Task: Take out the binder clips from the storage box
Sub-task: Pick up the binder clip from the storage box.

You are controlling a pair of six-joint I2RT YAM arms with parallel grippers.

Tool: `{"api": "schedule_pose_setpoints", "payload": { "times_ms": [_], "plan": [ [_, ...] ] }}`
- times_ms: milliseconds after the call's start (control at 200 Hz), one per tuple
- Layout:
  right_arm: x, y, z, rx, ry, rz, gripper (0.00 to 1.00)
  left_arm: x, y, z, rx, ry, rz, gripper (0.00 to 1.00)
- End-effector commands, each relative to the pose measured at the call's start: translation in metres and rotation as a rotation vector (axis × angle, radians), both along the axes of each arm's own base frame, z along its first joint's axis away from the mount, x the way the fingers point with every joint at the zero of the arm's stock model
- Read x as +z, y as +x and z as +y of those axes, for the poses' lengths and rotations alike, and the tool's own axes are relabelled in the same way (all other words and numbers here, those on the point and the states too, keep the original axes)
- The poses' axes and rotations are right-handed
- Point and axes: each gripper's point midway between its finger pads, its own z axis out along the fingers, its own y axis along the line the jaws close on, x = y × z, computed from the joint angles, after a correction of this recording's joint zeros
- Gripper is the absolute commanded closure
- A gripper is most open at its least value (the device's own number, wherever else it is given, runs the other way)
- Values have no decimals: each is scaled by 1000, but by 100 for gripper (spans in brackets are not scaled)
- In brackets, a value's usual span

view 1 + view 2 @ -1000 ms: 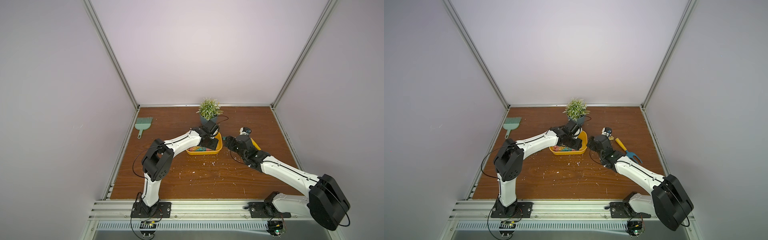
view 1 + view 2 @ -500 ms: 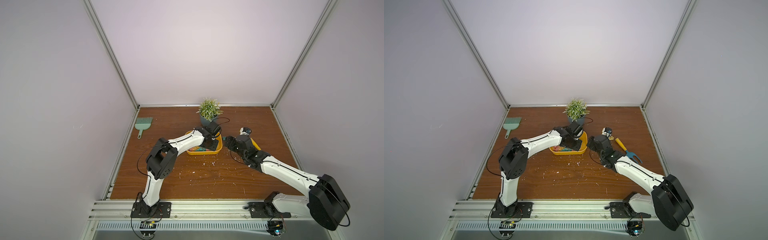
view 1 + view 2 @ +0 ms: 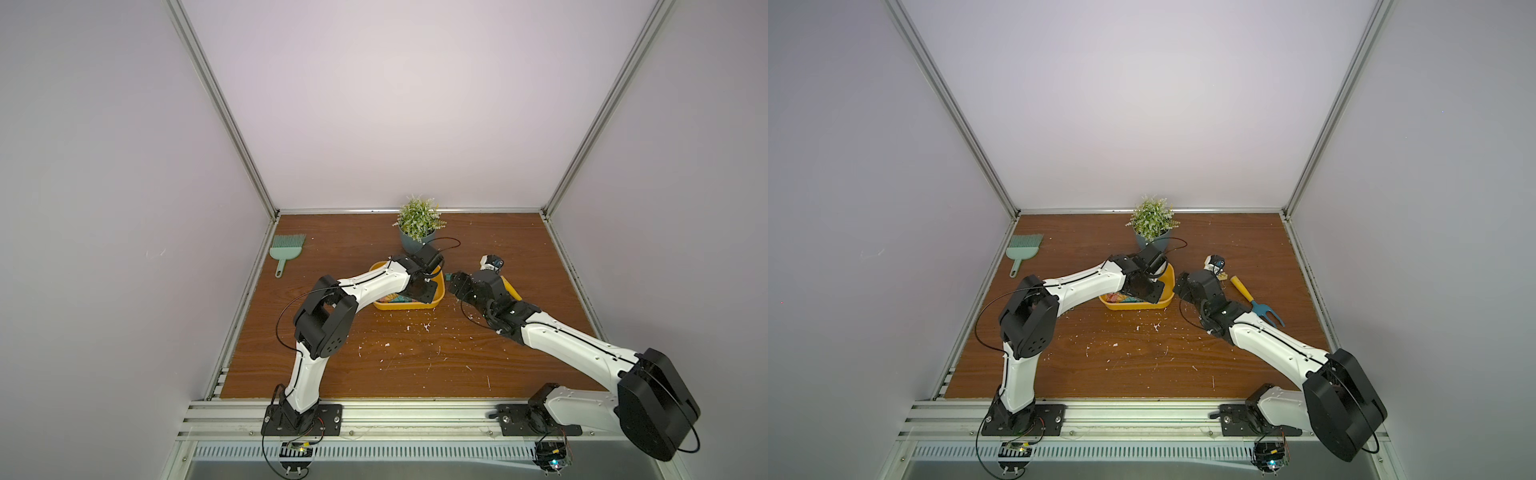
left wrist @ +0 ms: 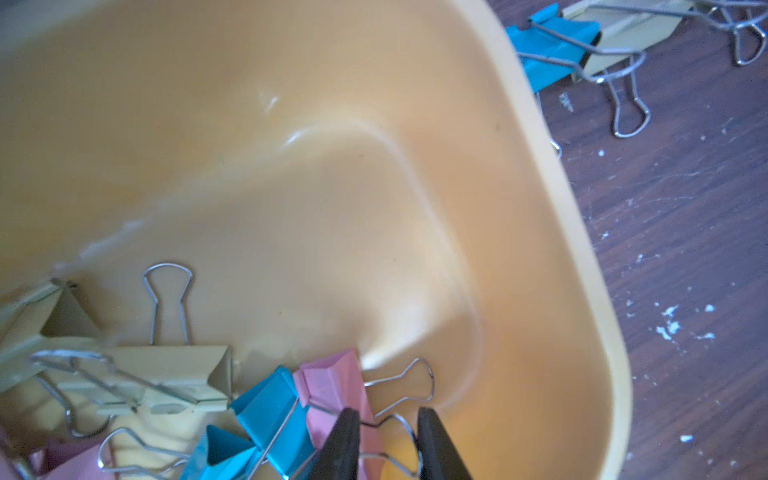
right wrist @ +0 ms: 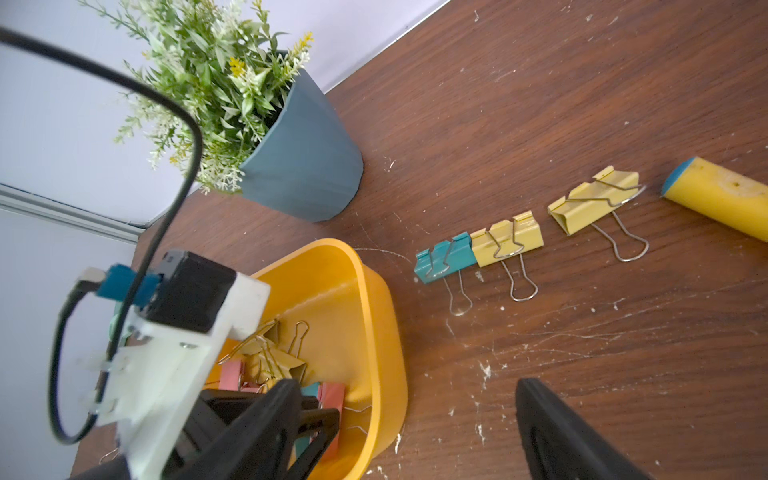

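Three pastel metal binder clips point(image 5: 507, 237) out | more inside shallow yellow plastic storage box point(image 5: 374, 316) | your left gripper point(image 4: 386, 440): fingers apart astride pink clip point(image 4: 332, 386) handle | right gripper point(image 5: 407, 399): fingers wide apart, empty

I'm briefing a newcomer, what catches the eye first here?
The left gripper reaches into the shallow yellow plastic tub, jaws straddling the wire loop of a pink binder clip. Beside the tub, three teal and yellow binder clips lie in a row on the wooden table.

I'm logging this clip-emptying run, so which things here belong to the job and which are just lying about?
Job: storage box, binder clips inside it, three clips already on the table, left gripper in the box.
Lying about: potted plant, green brush, yellow-handled fork tool.
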Motion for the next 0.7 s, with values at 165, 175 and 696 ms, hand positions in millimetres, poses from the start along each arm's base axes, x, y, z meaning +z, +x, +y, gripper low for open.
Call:
{"api": "schedule_pose_setpoints", "payload": {
  "times_ms": [165, 175, 696],
  "plan": [
    [15, 5, 1, -15, 24, -35, 13, 22, 8, 1, 18, 22, -65, 82],
    [15, 6, 1, -15, 25, -35, 13, 22, 8, 1, 19, 23, -66, 82],
    [17, 7, 3, -10, 30, -35, 13, 59, 22, 8, 73, 12, -168, 94]
  ]
}}
